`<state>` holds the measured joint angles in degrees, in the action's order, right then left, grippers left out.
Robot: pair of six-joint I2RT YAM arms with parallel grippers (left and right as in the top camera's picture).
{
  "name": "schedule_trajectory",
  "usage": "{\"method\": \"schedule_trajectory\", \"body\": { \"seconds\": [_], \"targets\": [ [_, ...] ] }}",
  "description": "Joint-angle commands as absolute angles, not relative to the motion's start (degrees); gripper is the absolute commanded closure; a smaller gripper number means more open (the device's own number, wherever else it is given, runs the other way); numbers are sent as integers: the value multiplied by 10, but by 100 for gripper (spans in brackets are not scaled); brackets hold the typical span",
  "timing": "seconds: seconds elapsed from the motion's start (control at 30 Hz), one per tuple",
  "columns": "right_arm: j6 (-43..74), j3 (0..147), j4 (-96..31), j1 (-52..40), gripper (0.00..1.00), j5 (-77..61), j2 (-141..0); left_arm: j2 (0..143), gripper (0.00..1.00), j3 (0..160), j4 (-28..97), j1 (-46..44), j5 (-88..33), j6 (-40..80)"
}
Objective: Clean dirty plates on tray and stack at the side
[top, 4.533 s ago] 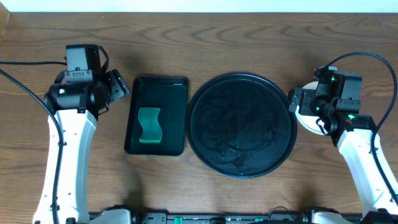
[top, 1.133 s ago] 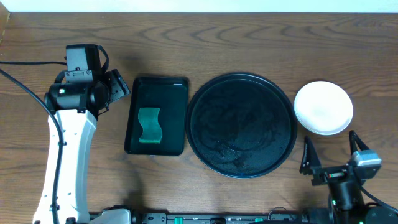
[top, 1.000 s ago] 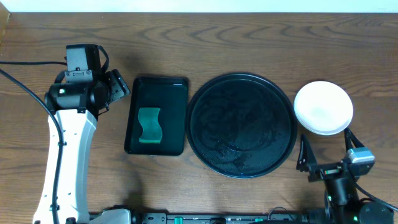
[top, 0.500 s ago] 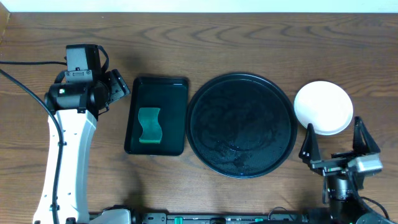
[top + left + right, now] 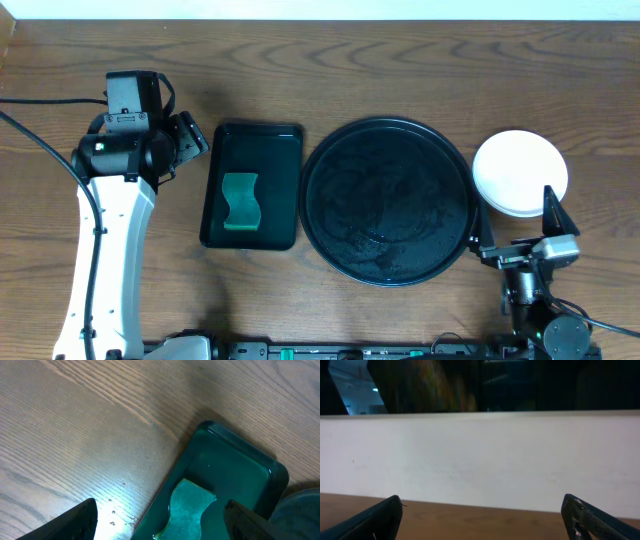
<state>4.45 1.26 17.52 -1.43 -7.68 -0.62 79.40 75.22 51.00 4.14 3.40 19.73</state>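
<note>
The large round black tray (image 5: 388,200) lies at the table's middle with no plates on it. A stack of plates with a white one on top (image 5: 520,173) sits to its right on the table. My right gripper (image 5: 514,220) is open and empty, just in front of the plates, near the table's front edge; its wrist view (image 5: 480,515) shows only the far table edge and a white wall. My left gripper (image 5: 190,140) is open and empty at the far left; its wrist view (image 5: 160,520) looks down on the rectangular tray.
A smaller black rectangular tray (image 5: 252,185) left of the round tray holds a green sponge (image 5: 240,201), also seen in the left wrist view (image 5: 187,510). Small water drops (image 5: 114,512) lie on the wood beside it.
The right arm left the plates at the right side and pulled back to the table's front edge, fingers open. The left arm has not moved.
</note>
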Motion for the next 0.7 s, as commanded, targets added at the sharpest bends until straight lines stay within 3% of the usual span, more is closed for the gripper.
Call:
{"method": "schedule_trajectory", "body": {
  "seconds": [0.0,0.37,0.67],
  "targets": [
    [35,3,153,-23,1,-77,-3,794,19,759,511,44,43,204],
    [0,3,-41,-23,1,-74,-3,794,19,759,511,44,43,204],
    [-35,3,-39,-23,1,-44,-3,794,19,759,511,44,43,204]
  ]
}}
